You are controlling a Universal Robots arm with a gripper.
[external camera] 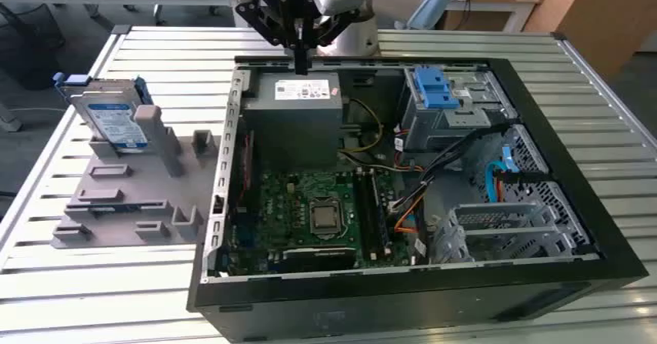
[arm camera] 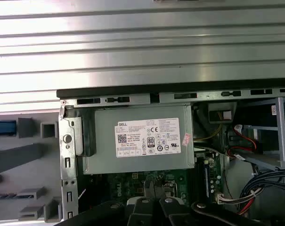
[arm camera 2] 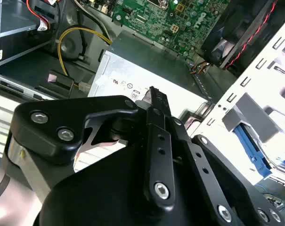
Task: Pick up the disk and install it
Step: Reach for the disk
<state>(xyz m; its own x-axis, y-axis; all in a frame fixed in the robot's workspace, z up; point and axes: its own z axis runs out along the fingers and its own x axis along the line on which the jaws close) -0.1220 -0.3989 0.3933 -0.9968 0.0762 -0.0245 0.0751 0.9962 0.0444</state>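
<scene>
Hovering above the PSU (external camera: 305, 101), gripper (external camera: 301, 67) closed and empty; disk (external camera: 115, 121) stands upright in the grey rack (external camera: 134, 198), well apart, edges exposed, likely for easy grabbing.

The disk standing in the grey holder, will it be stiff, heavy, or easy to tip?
Probably stiff and rather heavy: the disk looks like a flat metal block. It stands on edge in the grey holder, so a sideways push might tip it.
</scene>
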